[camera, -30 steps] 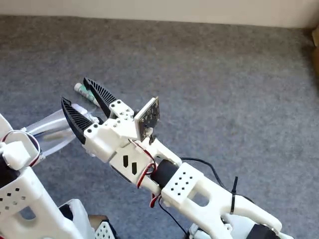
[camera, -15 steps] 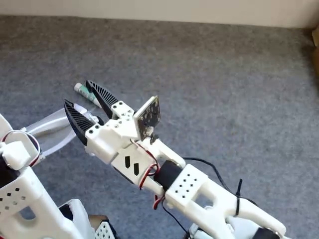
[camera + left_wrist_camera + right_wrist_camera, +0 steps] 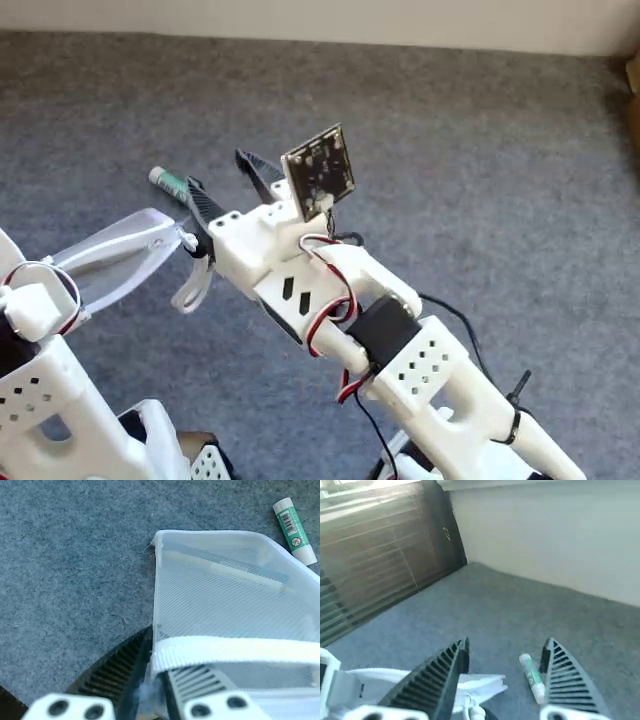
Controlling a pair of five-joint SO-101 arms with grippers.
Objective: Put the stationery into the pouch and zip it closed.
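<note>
Moving away from glue stick (image 3: 295, 530), lying on tabletop (image 3: 450, 150) just beside pouch (image 3: 225, 595) | right fingers (image 3: 562, 672) spread wide, empty, well above tabletop, pointing nearly level | left fingers (image 3: 120, 665) clamped on pouch edge; to be held steady

You have grey carpet-like surface (image 3: 450, 150) covering table, fine nap, plain throughout. Along its far edge in your high view, pale wall (image 3: 300, 20) meets it. Brown object (image 3: 634, 100) pokes in at right edge near far corner; too little showing for you to tell what. Your right wrist view gives wall rising from surface, brown slatted blinds (image 3: 375, 545) adjoining it, dark upright frame (image 3: 442, 525) at corner between them.
</note>
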